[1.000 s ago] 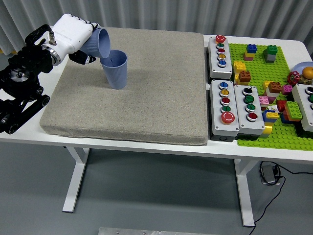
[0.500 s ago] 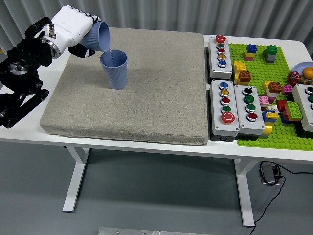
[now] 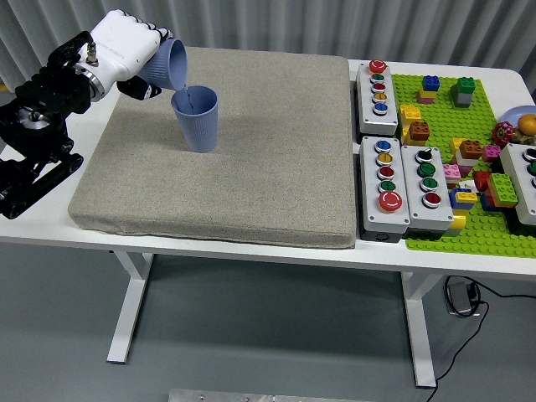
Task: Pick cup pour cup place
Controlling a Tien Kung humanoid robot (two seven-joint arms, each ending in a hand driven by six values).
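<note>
Blue ribbed plastic cup (image 3: 172, 65) tipped to pour.
Our left white robot hand (image 3: 126, 46) grips it at ten o'clock above the upright blue ribbed cup (image 3: 196, 119).

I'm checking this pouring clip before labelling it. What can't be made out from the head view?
- What, if anything, is pouring: the tilted cup in the left hand has its mouth over the standing cup; any stream is too small to tell.
- Standing cup's fill level: interior in shadow.
- Right arm: out of frame.
- Plate at the right: cut off by the edge.
</note>
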